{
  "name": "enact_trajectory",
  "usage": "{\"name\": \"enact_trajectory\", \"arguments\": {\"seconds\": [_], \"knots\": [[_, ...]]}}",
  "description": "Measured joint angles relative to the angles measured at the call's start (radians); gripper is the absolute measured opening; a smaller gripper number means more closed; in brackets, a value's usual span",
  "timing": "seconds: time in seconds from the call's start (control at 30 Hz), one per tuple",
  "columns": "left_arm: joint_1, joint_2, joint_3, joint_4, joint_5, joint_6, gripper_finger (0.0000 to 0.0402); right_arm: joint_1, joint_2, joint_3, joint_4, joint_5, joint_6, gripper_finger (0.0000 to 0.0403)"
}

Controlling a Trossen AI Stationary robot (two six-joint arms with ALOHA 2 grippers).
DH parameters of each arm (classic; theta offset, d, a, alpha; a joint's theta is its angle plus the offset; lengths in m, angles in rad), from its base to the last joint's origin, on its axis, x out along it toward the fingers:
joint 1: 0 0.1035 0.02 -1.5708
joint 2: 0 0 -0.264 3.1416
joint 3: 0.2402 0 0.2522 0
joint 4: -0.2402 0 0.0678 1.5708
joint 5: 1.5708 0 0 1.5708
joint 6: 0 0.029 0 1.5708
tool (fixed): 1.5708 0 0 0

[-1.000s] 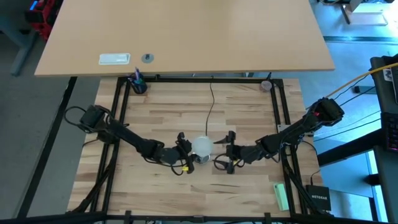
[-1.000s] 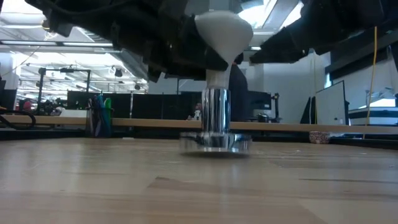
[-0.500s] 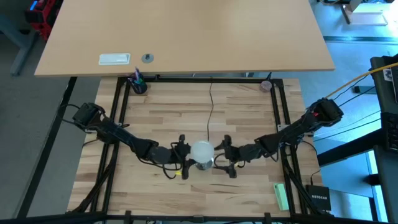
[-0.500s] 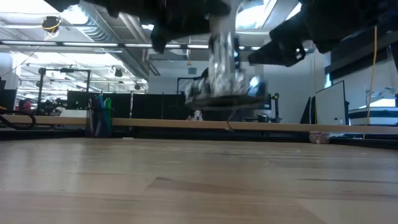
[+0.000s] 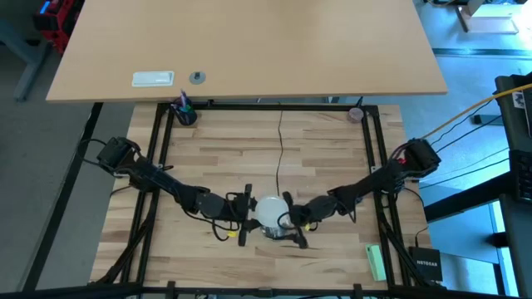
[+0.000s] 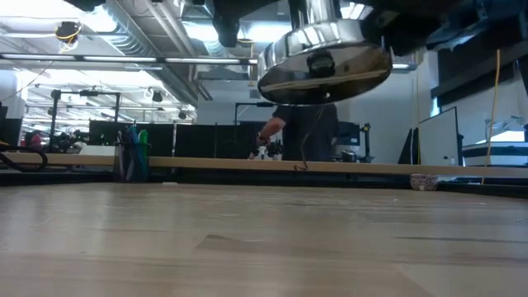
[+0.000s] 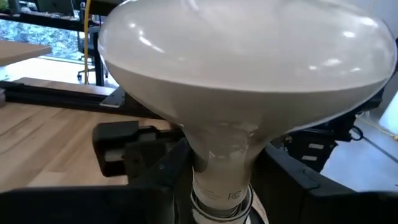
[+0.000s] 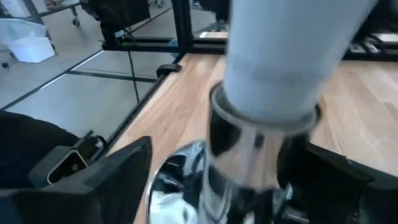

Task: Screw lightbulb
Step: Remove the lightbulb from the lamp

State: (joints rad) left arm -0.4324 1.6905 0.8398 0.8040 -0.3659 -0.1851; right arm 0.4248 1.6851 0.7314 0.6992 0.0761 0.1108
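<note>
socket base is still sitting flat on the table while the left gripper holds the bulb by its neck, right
Not quite. In the low view the socket hangs in the air, its round base tilted well above the table. The rest holds: in the left wrist view the left gripper is shut on the neck of the lightbulb.

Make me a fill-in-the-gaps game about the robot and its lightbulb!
1. The lightbulb is coloured ____.
2. The shiny socket is lifted off the ____ tabletop.
3. The socket's thin cord is coloured ____.
4. The left gripper has its fingers ____ on the lightbulb.

Missing words: white; wooden; black; shut
</note>
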Motion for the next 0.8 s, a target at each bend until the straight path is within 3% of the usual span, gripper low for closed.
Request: {"name": "enact_trajectory", "arguments": {"seconds": [0.13,0.3,0.53,0.73,0.8], "knots": [[-0.004,0.000,0.000,-0.003,0.003,0.001,0.0129,-0.001,-0.001,0.025,-0.019,-0.004,-0.012,0.0282],[-0.009,0.000,0.000,-0.005,-0.017,0.008,0.0129,0.000,-0.006,0.025,-0.074,0.081,-0.010,0.0178],[-0.027,0.000,0.000,-0.018,-0.213,-0.001,0.0129,0.000,-0.021,0.038,-0.158,0.290,-0.012,0.0174],[-0.021,0.006,0.003,-0.037,-0.346,-0.056,0.0129,0.004,-0.026,0.171,-0.518,0.595,0.108,0.0174],[-0.018,0.018,0.016,-0.053,-0.384,-0.075,0.0129,0.003,-0.026,0.208,-0.631,0.651,0.148,0.0174]]}}
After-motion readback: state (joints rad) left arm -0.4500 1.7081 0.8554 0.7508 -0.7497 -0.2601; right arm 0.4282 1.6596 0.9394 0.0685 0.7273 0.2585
